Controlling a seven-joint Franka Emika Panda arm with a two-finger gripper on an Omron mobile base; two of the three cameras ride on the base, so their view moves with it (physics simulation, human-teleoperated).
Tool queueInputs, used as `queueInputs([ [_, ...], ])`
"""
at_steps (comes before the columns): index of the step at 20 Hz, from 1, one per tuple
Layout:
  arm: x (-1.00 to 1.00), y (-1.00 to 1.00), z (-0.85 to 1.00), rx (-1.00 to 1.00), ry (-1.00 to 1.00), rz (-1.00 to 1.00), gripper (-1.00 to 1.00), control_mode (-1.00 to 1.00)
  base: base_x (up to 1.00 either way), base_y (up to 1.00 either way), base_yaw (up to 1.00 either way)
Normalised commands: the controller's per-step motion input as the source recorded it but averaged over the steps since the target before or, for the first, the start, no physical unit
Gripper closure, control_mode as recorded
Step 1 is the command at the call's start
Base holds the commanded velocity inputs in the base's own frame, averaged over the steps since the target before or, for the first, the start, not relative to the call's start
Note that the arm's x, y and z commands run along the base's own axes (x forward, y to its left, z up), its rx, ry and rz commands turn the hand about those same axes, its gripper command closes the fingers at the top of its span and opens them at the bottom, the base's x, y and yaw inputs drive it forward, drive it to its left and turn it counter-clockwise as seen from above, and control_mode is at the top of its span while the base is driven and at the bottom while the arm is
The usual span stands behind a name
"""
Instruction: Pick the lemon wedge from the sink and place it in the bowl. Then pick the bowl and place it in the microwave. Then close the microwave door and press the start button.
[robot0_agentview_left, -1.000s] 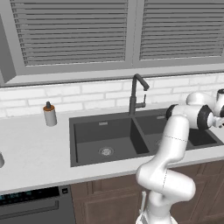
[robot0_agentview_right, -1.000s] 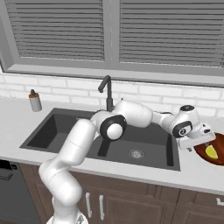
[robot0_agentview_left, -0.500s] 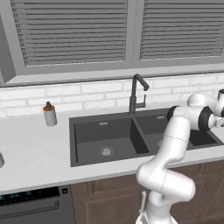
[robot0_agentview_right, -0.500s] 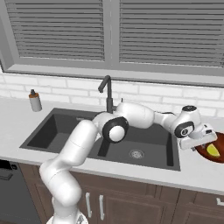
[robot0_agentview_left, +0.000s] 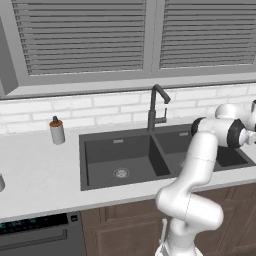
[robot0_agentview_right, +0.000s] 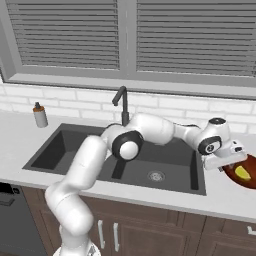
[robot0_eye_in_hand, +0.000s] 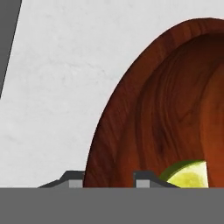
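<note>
Your tiny bright yellow lemon wedge (robot0_agentview_right: 242, 173) already lies in the wide glossy reddish-brown bowl (robot0_eye_in_hand: 144, 113) on the counter right of the sink; microwave steps remain. The gripper (robot0_eye_in_hand: 108, 178) straddles the bowl's near rim, and since a second ago the fingers have narrowed onto that rim.

in the hand view the bowl (robot0_eye_in_hand: 153, 109) runs off the right edge, the lemon wedge (robot0_eye_in_hand: 188, 175) is cut at the bottom, and the gripper (robot0_eye_in_hand: 109, 178) shows mere finger tips; whether they touch the rim is unclear.
</note>
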Motion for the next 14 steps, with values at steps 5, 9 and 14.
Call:
queueInputs([
  [5,-0.52,0.65,0.14,-0.07,-0.05,0.14,1.00,-1.00,0.00,0.00,0.00],
  [9,-0.42,0.56,0.39,-0.17,-0.08,0.22,1.00,-1.00,0.00,0.00,0.00],
  [14,-0.29,0.55,0.24,-0.17,-0.21,0.25,1.00,-1.00,0.00,0.00,0.00],
])
